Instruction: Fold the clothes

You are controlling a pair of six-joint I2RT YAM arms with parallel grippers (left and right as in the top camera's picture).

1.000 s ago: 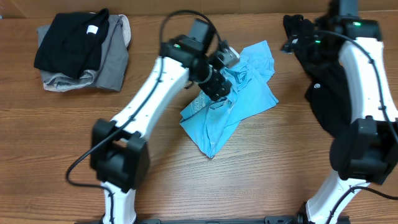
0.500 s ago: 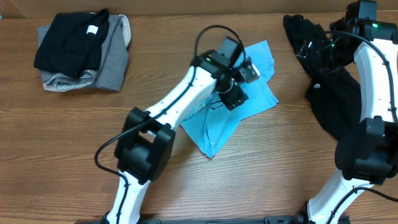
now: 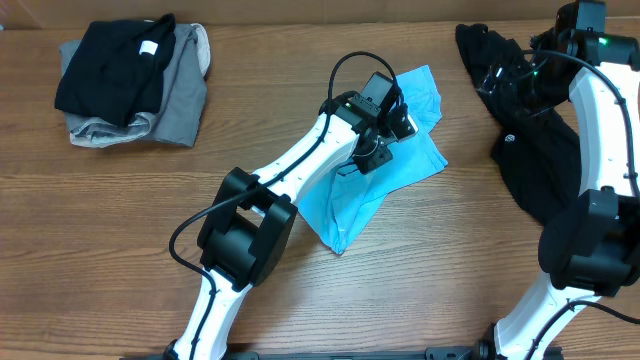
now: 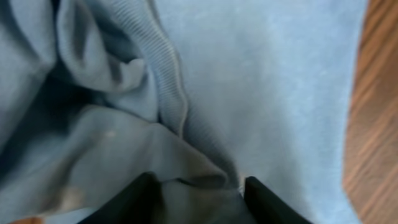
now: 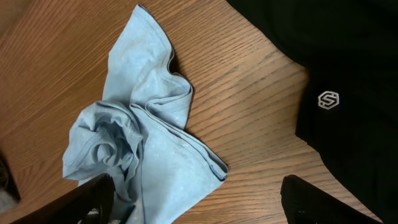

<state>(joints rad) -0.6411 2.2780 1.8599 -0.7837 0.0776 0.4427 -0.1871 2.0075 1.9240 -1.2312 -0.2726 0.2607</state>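
left gripper [image 4: 199, 182]: fingers narrowed around a fold of the light blue t-shirt [image 3: 348, 207]; cannot tell if clamped.
right gripper [image 5: 196, 183]: fingers wide apart, empty, above the table [image 3: 100, 230].
light blue t-shirt: crumpled at table centre.
black garment [image 3: 530, 165]: spread at right.

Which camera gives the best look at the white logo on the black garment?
Right wrist view: the white logo on the black garment is large and sharp. Overhead shows it only as a tiny pale mark. Left wrist shows only the light blue T-shirt.
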